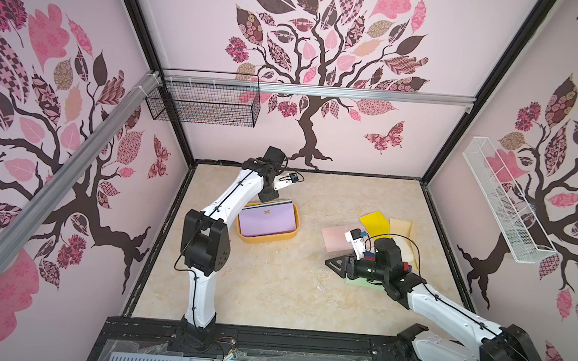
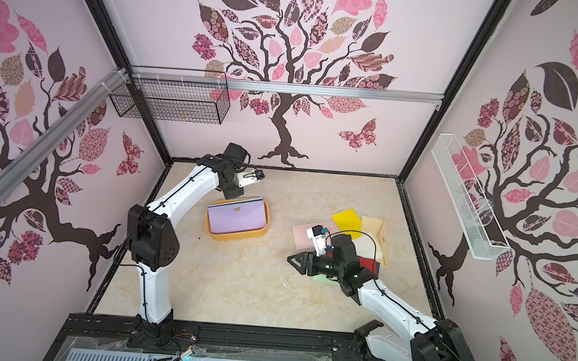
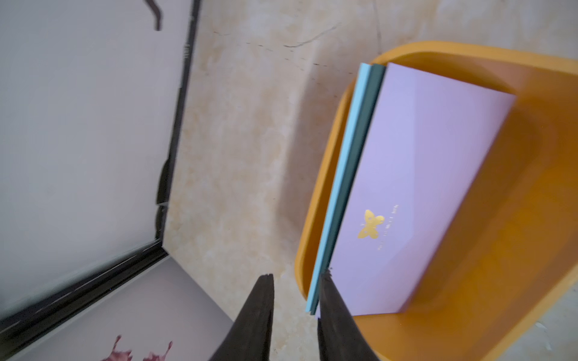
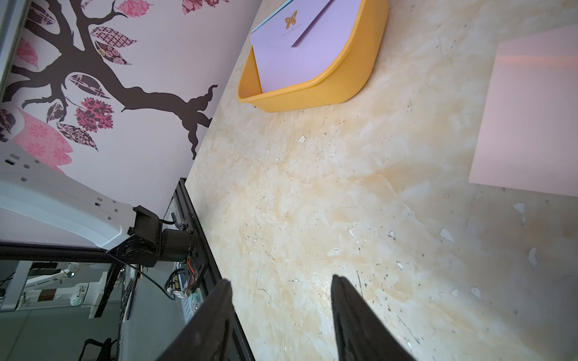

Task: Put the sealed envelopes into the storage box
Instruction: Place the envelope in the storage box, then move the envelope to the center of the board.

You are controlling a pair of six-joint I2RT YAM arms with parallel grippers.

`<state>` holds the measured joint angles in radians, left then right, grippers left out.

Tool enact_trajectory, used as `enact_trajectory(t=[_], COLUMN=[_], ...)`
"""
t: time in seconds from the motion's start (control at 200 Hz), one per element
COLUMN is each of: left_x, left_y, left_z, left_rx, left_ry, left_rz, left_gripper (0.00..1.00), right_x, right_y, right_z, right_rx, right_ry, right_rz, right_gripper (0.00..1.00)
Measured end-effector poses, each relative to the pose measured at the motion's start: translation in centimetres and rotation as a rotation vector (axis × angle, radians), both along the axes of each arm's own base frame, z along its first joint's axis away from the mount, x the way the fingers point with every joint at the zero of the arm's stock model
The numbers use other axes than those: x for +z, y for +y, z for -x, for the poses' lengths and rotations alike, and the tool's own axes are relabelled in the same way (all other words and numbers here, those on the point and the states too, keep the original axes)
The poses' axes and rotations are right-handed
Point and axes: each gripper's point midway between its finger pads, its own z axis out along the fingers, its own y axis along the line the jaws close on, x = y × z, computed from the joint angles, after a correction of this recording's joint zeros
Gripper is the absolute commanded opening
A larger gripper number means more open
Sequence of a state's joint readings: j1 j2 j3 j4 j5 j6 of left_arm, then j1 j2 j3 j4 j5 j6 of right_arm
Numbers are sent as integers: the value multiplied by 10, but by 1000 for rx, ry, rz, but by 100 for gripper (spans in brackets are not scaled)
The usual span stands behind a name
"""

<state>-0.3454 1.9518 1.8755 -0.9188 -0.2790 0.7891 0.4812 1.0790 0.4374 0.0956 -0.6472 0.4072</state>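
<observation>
Black left pincer (image 3: 297, 275) apart at storage box (image 3: 531, 218) edge; right pincer (image 4: 281, 279) apart, low.

Storage box (image 1: 268, 240): orange-yellow.
Lilac envelope (image 1: 266, 218): gold butterfly emblem.
Dark green envelope (image 3: 371, 93) and light blue envelope (image 3: 344, 156): plain edges.
Yellow envelope (image 1: 375, 221), tan envelope (image 1: 400, 228), pink envelope (image 1: 334, 237), pale green envelope (image 1: 360, 283): plain.
Worktop (image 1: 270, 294): beige marbling.
Walls (image 1: 186, 36): pale pink, brown tree, patterned pink leaves.
Wire baskets: one black (image 1: 208, 108), one white (image 1: 503, 207).
</observation>
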Motion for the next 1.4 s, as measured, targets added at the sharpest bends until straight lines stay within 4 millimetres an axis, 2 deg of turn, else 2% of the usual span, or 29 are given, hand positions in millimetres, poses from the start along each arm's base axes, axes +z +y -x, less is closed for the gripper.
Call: enact_trajectory(t=[0.105, 0.175, 0.23, 0.29, 0.39, 0.425, 0.49, 0.565, 0.695, 0.815, 0.93, 1.07, 1.16, 1.401], left_x=[55, 94, 125, 151, 167, 164, 145, 110, 49, 25, 15, -14, -20, -27], left_y=[22, 38, 51, 61, 68, 68, 68, 66, 58, 43, 32, 24, 21, 16], left_z=[-10, -3, 12, 33, 75, 88, 116, 145, 191, 221, 235, 249, 252, 252], left_rx=[179, 291, 382, 466, 558, 578, 620, 680, 777, 806, 810, 860, 881, 900], left_ry=[-228, -354, -446, -516, -541, -526, -465, -365, -171, -34, 41, 149, 187, 237], left_rz=[123, 241, 347, 464, 655, 710, 797, 868, 961, 1065, 1148, 1164, 1170, 1174], left_gripper=[56, 64, 74, 75, 73, 73, 73, 73, 71, 69, 68, 65, 65, 63], right_x=[-8, -11, -10, -7, -1, -1, -6, -18, -43, -64, -84, -108, -104, -107], right_y=[-6, -10, -14, -16, -16, -15, -12, -9, -10, -11, -9, -7, -1, 10], right_z=[-8, -20, -31, -44, -67, -76, -90, -107, -122, -130, -131, -127, -131, -123], right_rx=[-57, -104, -144, -186, -236, -249, -261, -267, -276, -274, -254, -223, -212, -189], right_ry=[34, 55, 68, 76, 90, 101, 132, 168, 223, 268, 305, 358, 351, 353], right_rz=[58, 113, 159, 203, 258, 280, 325, 383, 485, 552, 579, 598, 566, 504], right_gripper=[54, 54, 54, 54, 54, 53, 52, 51, 51, 51, 51, 50, 50, 49])
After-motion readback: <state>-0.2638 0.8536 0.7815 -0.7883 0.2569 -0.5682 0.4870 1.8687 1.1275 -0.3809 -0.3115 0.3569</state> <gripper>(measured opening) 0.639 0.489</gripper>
